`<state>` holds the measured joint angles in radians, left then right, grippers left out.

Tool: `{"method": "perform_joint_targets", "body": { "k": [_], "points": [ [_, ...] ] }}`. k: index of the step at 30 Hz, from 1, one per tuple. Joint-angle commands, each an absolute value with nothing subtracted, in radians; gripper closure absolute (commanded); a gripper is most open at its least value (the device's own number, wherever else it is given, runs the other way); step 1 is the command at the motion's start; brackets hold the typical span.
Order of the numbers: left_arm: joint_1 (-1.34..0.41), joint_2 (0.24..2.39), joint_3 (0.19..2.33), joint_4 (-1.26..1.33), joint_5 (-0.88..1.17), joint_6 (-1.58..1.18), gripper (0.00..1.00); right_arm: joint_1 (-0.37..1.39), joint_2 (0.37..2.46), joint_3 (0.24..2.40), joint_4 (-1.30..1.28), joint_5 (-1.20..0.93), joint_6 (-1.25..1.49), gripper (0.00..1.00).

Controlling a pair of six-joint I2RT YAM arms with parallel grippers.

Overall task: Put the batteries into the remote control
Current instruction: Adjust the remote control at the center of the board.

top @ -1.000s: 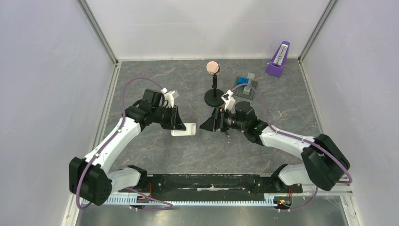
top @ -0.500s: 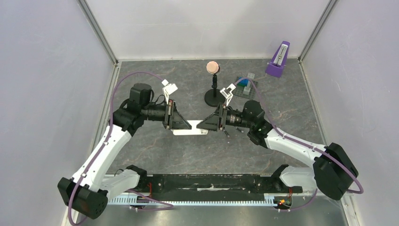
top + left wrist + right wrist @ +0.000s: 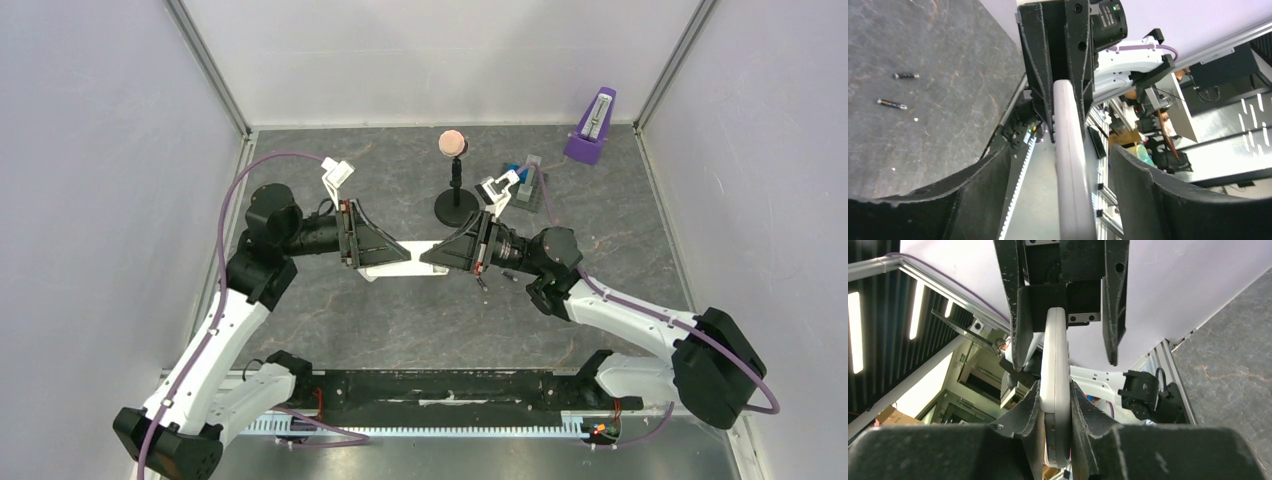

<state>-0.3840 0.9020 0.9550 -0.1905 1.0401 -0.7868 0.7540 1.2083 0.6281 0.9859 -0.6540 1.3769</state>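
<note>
Quick status from me: I've got the small white rectangular plastic remote control (image 3: pixel 1055 340) up in the air between my two arms, edge-on to both wrist cameras. My right gripper (image 3: pixel 1054 387) is clamped on one end of it. Both of its dark fingers (image 3: pixel 1029 412) are pressed flat against the remote's faces, so they're only as far apart as the remote is thick. My left gripper (image 3: pixel 1063 152) is spread wide around the other end, with its fingers (image 3: pixel 973 185) well off either face, so as far as I can see it has hold of nothing. The remote's end reaches deep between them, up near the palm.

Why hold it like this? My guess is a hand-off or a two-handed brace. With the remote lifted off the dark grey marbled table (image 3: pixel 400 330) and an arm at each end, I can turn it so the back faces wherever I need. I can't tell from here which face has the buttons, or whether the battery cover is on or off.

The two thin dark batteries (image 3: pixel 905 76) with metallic ends are lying on the table, near each other and roughly parallel, well apart from the remote and from both grippers. So I'd say nothing's loaded yet, and one hand needs to let go and fetch them
</note>
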Motion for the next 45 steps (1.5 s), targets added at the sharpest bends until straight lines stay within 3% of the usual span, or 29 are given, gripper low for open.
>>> {"method": "perform_joint_targets", "body": {
  "k": [1, 6, 17, 26, 28, 30, 31, 35, 37, 41, 45],
  "points": [
    [-0.387, 0.83, 0.918, -0.034, 0.9, -0.903, 0.2, 0.78, 1.16, 0.646, 1.046, -0.548, 1.399, 0.95],
    [-0.387, 0.784, 0.847, 0.054, 0.822, -1.014, 0.19, 0.79, 1.161, 0.656, 1.022, -0.511, 1.357, 0.96],
    [-0.387, 0.802, 0.8, -0.029, 0.809, -1.021, 0.52, 0.819, 1.174, 0.673, 0.921, -0.485, 1.274, 0.94],
    [-0.387, 0.84, 0.82, -0.174, 0.888, -0.905, 0.55, 0.824, 1.175, 0.669, 0.843, -0.474, 1.247, 0.93],
    [-0.387, 0.838, 0.814, -0.175, 0.893, -0.9, 0.66, 0.824, 1.174, 0.666, 0.835, -0.473, 1.244, 0.92],
    [-0.387, 0.842, 0.81, -0.172, 0.898, -0.899, 0.85, 0.824, 1.172, 0.661, 0.824, -0.471, 1.241, 0.86],
    [-0.387, 0.843, 0.808, -0.17, 0.899, -0.898, 0.96, 0.824, 1.171, 0.659, 0.814, -0.469, 1.241, 0.78],
    [-0.388, 0.839, 0.809, -0.184, 0.887, -0.861, 0.98, 0.822, 1.138, 0.637, 0.756, -0.438, 1.176, 0.48],
    [-0.387, 0.835, 0.824, -0.247, 0.845, -0.797, 0.98, 0.815, 1.109, 0.636, 0.647, -0.403, 1.117, 0.4],
    [-0.387, 0.826, 0.869, -0.465, 0.665, -0.615, 0.98, 0.786, 1.046, 0.641, 0.407, -0.345, 0.985, 0.33],
    [-0.386, 0.807, 0.875, -0.591, 0.443, -0.519, 0.98, 0.751, 0.99, 0.636, 0.166, -0.238, 0.859, 0.33]
  ]
}}
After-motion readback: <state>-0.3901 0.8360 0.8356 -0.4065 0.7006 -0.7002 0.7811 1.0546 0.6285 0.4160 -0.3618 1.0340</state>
